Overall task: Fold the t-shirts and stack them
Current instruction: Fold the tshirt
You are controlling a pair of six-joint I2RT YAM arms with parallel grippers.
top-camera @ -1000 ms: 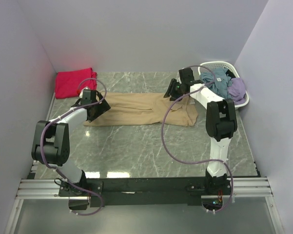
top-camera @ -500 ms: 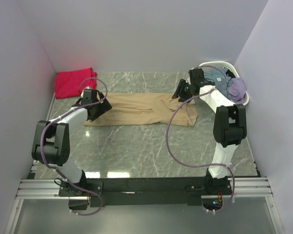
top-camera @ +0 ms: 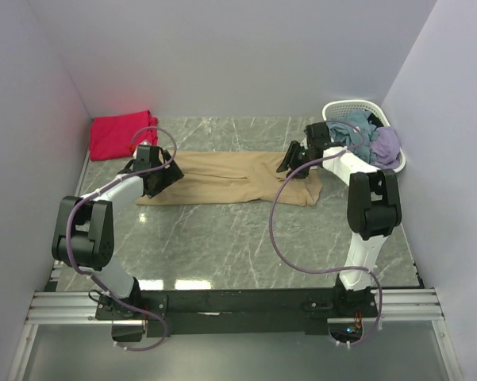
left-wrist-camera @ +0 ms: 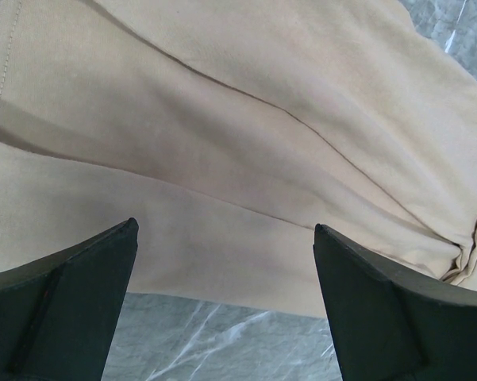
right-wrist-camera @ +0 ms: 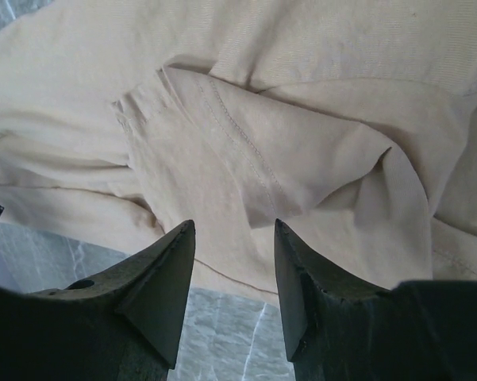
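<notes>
A tan t-shirt lies stretched in a long band across the back of the marble table. My left gripper hovers over its left end, jaws wide open; in the left wrist view the tan cloth and its near hem lie between the fingers, ungripped. My right gripper hangs over the shirt's rumpled right end, open about halfway, over a folded flap of the tan cloth near the hem. A red-pink t-shirt lies folded in the back left corner.
A white lattice basket stands at the back right, holding blue-grey and purple clothes. Lilac walls close in the table at the left, back and right. Bare marble runs from the shirt to the arm bases.
The right arm shifted slightly rightward, then its gripper moved a little toward the front over the shirt's right end. The left arm and the shirts have not moved.
</notes>
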